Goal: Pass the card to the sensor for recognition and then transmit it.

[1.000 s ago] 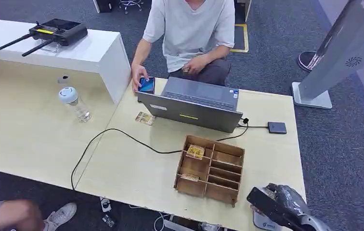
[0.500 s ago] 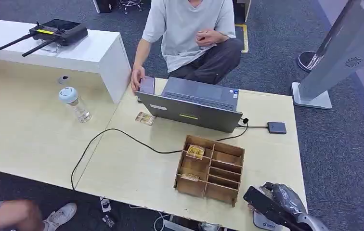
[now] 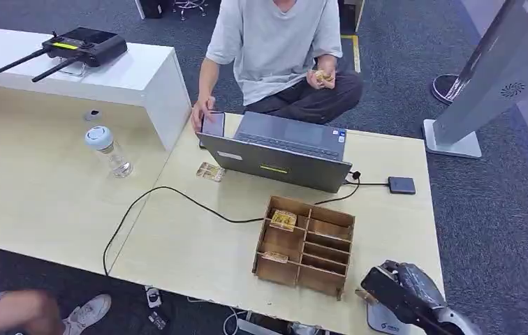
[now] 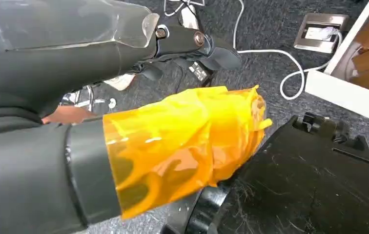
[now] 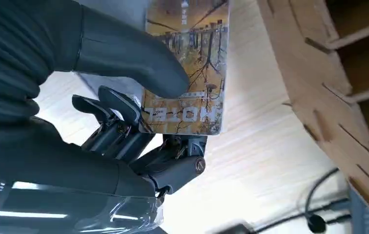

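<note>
My right hand (image 3: 409,296) hovers over the table's front right corner, just right of the wooden compartment box (image 3: 306,244). In the right wrist view its thumb (image 5: 129,53) and fingers pinch a hotel card (image 5: 192,78) printed with an autumn scene, held above the tabletop beside the box wall (image 5: 319,97). A white pad with a blue logo (image 3: 385,323) lies partly under that hand. A small grey square device (image 3: 401,185) is cabled to the laptop (image 3: 282,150). My left hand (image 4: 173,141), its thumb wrapped in yellow tape, hangs over the floor and holds nothing.
The box holds cards in two compartments (image 3: 283,219). Another card (image 3: 210,171) lies by the laptop. A black cable (image 3: 170,192) crosses the table. A bottle (image 3: 110,150) stands at left. A person sits behind the laptop, one hand (image 3: 323,75) raised, the other on a phone (image 3: 212,123).
My right hand with the card has shifted slightly near the table's corner. The person's free hand rose from the lap and moved right, now holding something small and yellowish.
</note>
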Tool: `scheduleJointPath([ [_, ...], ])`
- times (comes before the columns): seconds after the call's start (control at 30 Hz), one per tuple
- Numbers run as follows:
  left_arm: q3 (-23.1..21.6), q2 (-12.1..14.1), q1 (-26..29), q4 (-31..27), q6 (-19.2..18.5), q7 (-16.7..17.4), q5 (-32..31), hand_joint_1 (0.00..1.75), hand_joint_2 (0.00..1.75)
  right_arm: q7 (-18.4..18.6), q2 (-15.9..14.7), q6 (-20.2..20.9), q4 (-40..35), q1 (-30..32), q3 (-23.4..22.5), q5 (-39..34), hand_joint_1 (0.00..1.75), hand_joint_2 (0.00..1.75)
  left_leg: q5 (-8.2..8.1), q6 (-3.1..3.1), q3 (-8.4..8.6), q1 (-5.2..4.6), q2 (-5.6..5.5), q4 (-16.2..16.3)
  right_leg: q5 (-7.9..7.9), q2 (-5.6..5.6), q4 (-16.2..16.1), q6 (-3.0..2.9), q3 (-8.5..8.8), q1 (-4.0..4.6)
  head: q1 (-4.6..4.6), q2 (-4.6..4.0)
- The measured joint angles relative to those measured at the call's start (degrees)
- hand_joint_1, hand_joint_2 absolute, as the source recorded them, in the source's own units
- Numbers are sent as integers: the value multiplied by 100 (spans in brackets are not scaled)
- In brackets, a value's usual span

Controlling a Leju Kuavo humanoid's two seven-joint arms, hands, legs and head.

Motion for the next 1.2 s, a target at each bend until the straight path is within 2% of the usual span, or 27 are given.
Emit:
scheduleJointPath([
  [0.2,0,2,3,0,31,-2,55,0,0,-370,-98,44,-293,72,-199,-533,175,175,0,0,-1,0,-1,0,0,-1,0,0,-1,0,0,0],
  [0.37,0,2,4,0,61,-11,105,0,0,-894,-92,-20,-505,90,-317,-892,175,175,0,0,-2,0,0,0,0,-1,0,0,-1,0,2,0],
  [0.6,0,2,1,0,61,-70,144,0,0,-1379,103,-192,-636,-16,-343,-887,175,175,0,0,-3,1,0,0,0,-1,1,0,0,1,2,0],
  [0.8,0,2,-19,0,6,-144,138,0,0,-1558,407,-372,-625,-460,-260,-620,175,175,3,-1,-2,1,3,0,1,1,3,-1,0,0,2,0],
  [1.03,0,-4,-120,52,-172,-345,33,0,0,-1543,845,-559,-474,-1179,-20,-415,175,175,7,-2,-1,1,2,0,2,1,6,-2,0,1,0,0],
  [1.2,0,-112,-146,107,-212,-262,-123,0,0,-1495,1117,-608,-336,-1580,120,-378,175,175,7,-2,-3,1,0,0,2,-1,6,-2,-1,0,2,0],
])
